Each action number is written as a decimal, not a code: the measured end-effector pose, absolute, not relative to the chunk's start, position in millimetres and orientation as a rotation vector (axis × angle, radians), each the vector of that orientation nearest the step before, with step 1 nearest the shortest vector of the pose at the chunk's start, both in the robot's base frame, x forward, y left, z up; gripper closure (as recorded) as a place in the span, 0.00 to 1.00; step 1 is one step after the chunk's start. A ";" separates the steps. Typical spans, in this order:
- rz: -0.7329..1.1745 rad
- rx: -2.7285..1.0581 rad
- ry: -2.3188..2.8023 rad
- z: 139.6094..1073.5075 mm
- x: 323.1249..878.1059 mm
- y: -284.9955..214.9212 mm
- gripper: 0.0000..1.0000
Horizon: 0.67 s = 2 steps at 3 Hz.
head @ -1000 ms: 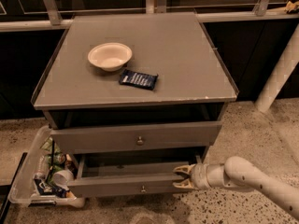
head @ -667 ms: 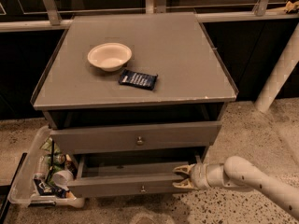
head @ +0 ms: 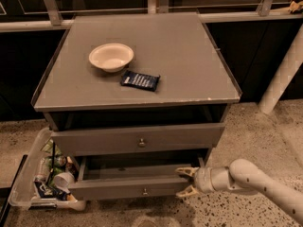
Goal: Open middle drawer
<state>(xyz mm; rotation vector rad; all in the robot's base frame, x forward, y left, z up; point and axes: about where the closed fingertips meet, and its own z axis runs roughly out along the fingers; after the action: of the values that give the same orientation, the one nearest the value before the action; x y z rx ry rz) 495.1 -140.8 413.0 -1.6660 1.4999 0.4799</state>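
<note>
Gripper [head: 185, 181] is hanging out with jaws spread apart, and the middle drawer [head: 128, 189] is sticking out just left of them.

Cream bowl [head: 111, 56], dark packet [head: 139, 81] near it on cabinet top [head: 189, 51]; cluttered bin [head: 21, 187] on floor.

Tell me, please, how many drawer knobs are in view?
2. One knob centres the upper drawer; the other centres the pulled-out middle drawer, with the gripper at its right end. Lower ones may be hidden.
</note>
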 end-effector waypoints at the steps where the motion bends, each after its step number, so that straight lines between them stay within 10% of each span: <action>1: 0.582 -1.668 1.407 405.6 461.0 -141.6 0.14; 2: 0.630 -1.675 1.365 398.4 435.0 -146.3 0.37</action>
<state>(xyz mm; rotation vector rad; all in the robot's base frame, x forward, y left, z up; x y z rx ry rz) 435.0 -146.3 398.4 -1.6747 1.3652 0.6298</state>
